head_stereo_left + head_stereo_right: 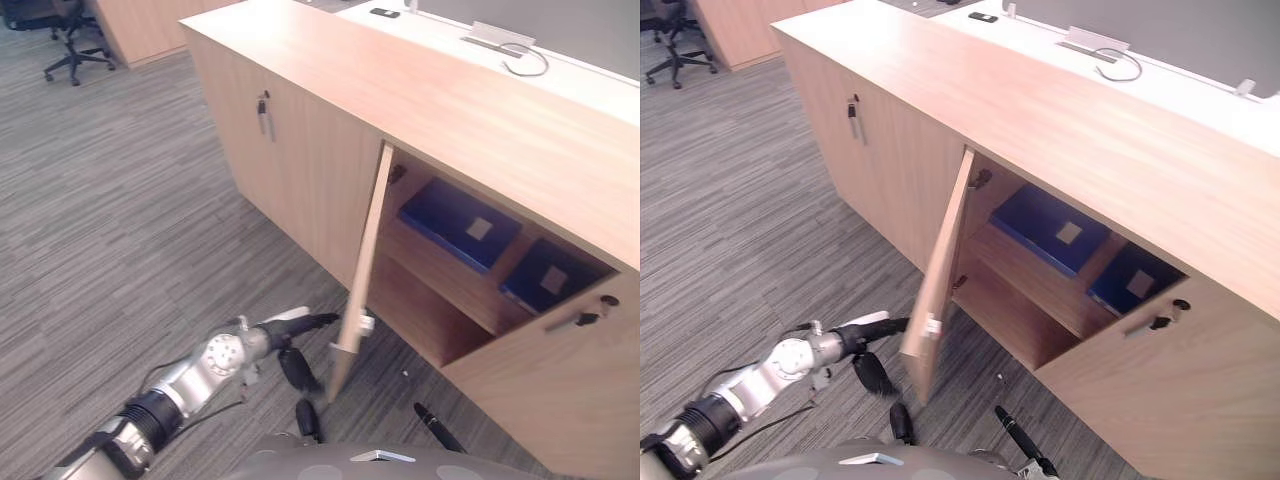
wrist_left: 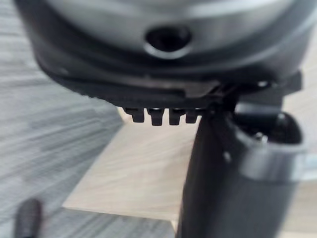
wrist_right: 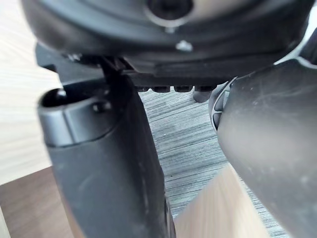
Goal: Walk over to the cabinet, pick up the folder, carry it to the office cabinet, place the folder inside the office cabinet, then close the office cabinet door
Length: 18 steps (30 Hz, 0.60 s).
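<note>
This is looking like an office. Grey striped carpet (image 1: 120,230) is running across the left of the frame, and a black swivel chair (image 1: 70,45) is standing at the upper left. A long light-wood office cabinet (image 1: 420,110) with keyed doors (image 1: 300,165) is crossing the middle, with blue folders (image 1: 455,225) lying on its shelf at centre right. A white desk (image 1: 590,90) is carrying a looping cable (image 1: 530,65) at the upper right.

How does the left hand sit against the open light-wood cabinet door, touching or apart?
Touching. In the right eye view the left hand's straight fingers run right up to the light-wood cabinet door's outer face, with no gap.
</note>
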### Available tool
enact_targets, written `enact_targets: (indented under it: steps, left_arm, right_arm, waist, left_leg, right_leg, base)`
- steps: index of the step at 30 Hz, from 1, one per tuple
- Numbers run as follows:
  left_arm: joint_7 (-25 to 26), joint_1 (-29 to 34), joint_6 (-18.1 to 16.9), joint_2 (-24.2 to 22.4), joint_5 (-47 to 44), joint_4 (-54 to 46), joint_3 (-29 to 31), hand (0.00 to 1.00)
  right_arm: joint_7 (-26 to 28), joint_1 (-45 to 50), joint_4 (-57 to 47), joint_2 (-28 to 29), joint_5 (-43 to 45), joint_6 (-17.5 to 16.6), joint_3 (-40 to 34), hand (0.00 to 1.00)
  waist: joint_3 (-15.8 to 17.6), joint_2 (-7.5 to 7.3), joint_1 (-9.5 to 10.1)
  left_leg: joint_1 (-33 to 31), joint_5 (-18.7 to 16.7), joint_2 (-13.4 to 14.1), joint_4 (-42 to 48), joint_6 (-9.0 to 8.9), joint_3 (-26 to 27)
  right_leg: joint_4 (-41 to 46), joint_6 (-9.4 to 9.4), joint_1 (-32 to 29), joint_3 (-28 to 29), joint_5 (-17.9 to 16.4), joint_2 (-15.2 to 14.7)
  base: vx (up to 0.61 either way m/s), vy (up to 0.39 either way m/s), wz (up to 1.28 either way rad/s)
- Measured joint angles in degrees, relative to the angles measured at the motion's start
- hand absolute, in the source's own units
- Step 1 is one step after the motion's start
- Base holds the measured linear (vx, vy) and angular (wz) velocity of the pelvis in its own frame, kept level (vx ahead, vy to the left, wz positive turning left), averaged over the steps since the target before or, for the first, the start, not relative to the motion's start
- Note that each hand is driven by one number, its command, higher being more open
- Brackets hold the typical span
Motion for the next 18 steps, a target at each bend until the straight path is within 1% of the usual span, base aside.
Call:
enact_targets:
  steps: [1,2,3,4,5,8,10,12,13,14,15,16,17,18]
  left_arm:
    - [0.1,0.5,0.0,-1.7,0.0,0.0,0.1,1.0]
    - [0.2,2.1,-0.2,-5.1,-0.6,0.0,0.5,1.0]
    - [0.2,3.0,-0.2,-6.4,-0.9,0.0,0.7,1.0]
    - [0.5,4.6,0.2,-8.8,-2.9,0.2,1.2,1.0]
    - [0.8,6.7,0.4,-10.9,-5.6,0.2,2.1,1.0]
    - [1.6,9.3,1.9,-13.0,-11.8,0.8,2.3,1.0]
    - [1.9,9.8,2.9,-13.9,-15.6,2.6,2.4,1.0]
    - [1.8,10.5,3.3,-14.6,-18.8,7.1,3.2,1.0]
    - [1.9,10.8,4.0,-15.6,-20.9,11.2,5.2,1.0]
    - [2.0,11.0,4.3,-16.4,-21.8,14.0,6.8,1.0]
    - [3.5,11.0,5.2,-19.1,-25.3,21.9,11.8,1.0]
    - [4.5,11.0,5.4,-20.1,-26.3,25.4,14.6,1.0]
    - [6.2,11.0,5.4,-21.0,-28.1,29.7,18.0,1.0]
    - [7.8,10.9,5.4,-21.5,-29.7,35.4,22.8,1.0]
  right_arm:
    - [0.0,0.0,0.1,0.1,1.1,0.0,-0.5,1.0]
    - [-0.2,0.1,0.3,0.5,3.6,0.0,-2.2,1.0]
    - [-0.4,0.1,0.3,0.6,4.3,0.0,-2.9,1.0]
    - [-0.8,0.3,0.5,0.9,6.2,0.0,-4.3,1.0]
    - [-1.1,0.5,0.6,1.3,7.0,0.1,-5.1,1.0]
    - [-1.8,0.8,0.7,1.8,8.8,0.4,-5.7,1.0]
    - [-1.8,0.8,1.2,1.8,8.8,0.8,-5.7,1.0]
    - [-1.8,0.7,1.2,1.6,8.7,1.0,-5.6,1.0]
    - [-1.8,0.4,1.1,1.5,8.7,1.1,-5.5,1.0]
    - [-1.9,0.1,0.9,1.5,8.7,1.1,-5.5,1.0]
    - [-2.0,-0.3,0.3,1.3,8.5,1.2,-4.4,1.0]
    - [-2.0,-0.4,-0.2,1.4,8.1,1.2,-3.9,1.0]
    - [-2.1,-0.3,-0.6,1.6,7.9,1.2,-3.4,1.0]
    - [-2.1,-0.3,-0.9,2.3,7.6,1.2,-3.4,1.0]
  waist:
    - [0.0,0.06,-0.33]
    - [-0.1,0.0,-1.03]
    - [-0.1,-0.04,-1.13]
    - [0.0,-0.26,-1.14]
    - [0.3,-0.71,-1.13]
    - [0.2,-1.36,-1.11]
    - [0.2,-1.48,-1.19]
    - [0.1,-1.55,-1.48]
    - [0.1,-1.56,-2.37]
    - [0.2,-1.63,-2.66]
    - [0.3,-1.12,-2.7]
    - [0.4,-0.93,-2.69]
    - [0.5,-1.02,-2.68]
    - [0.7,-1.53,-2.66]
  left_leg:
    - [0.0,0.1,0.0,0.0,0.15,0.0]
    - [0.1,0.3,0.1,0.0,0.47,0.0]
    - [0.1,0.3,0.1,0.0,0.48,0.0]
    - [0.2,0.5,0.2,0.0,0.67,0.1]
    - [0.7,0.5,0.2,0.0,0.69,0.1]
    - [1.1,0.2,0.2,0.0,0.51,0.2]
    - [1.4,-0.1,0.3,0.0,0.51,0.8]
    - [2.3,-0.9,0.4,0.0,0.35,2.4]
    - [2.5,-1.3,0.7,0.0,0.38,3.3]
    - [2.6,-1.7,0.9,0.0,0.76,4.0]
    - [2.7,-2.2,2.0,0.0,0.57,6.1]
    - [2.8,-2.3,2.7,0.0,0.49,7.0]
    - [2.8,-2.5,3.6,0.0,0.27,8.1]
    - [2.7,-2.5,4.3,0.0,0.04,9.2]
  right_leg:
    - [-0.1,0.19,0.1,0.0,0.0,0.0]
    - [-0.4,0.95,0.2,0.0,0.3,0.0]
    - [-0.4,1.29,0.2,0.1,0.4,0.0]
    - [-0.4,2.08,0.4,0.1,0.8,0.0]
    - [-0.5,2.25,1.0,0.1,0.9,0.1]
    - [-0.4,2.22,1.3,0.2,1.0,0.1]
    - [-0.3,2.13,1.2,0.8,1.0,0.0]
    - [-0.2,1.04,1.2,2.3,0.9,0.2]
    - [0.1,-0.33,0.9,3.0,0.9,0.2]
    - [0.6,-1.16,0.4,3.5,0.9,0.3]
    - [3.1,-2.69,-1.7,2.9,1.4,0.5]
    - [4.2,-3.29,-2.4,1.2,1.8,0.6]
    - [5.6,-4.0,-3.5,-2.5,2.3,0.7]
    - [6.2,-4.39,-3.9,-7.6,2.5,0.7]
  base:
    - [0.0,-0.029,-0.1]
    - [0.02,-0.023,-0.05]
    - [0.04,-0.032,-0.05]
    - [0.07,-0.045,-0.04]
    - [0.08,-0.045,-0.02]
    - [0.05,-0.024,-0.03]
    - [0.03,-0.006,-0.17]
    - [0.01,0.002,-0.39]
    - [0.0,0.007,-0.41]
    - [-0.01,0.016,-0.67]
    - [-0.02,0.014,-0.7]
    - [-0.03,0.006,-0.82]
    - [-0.03,-0.033,-0.65]
    - [-0.02,-0.053,-0.62]
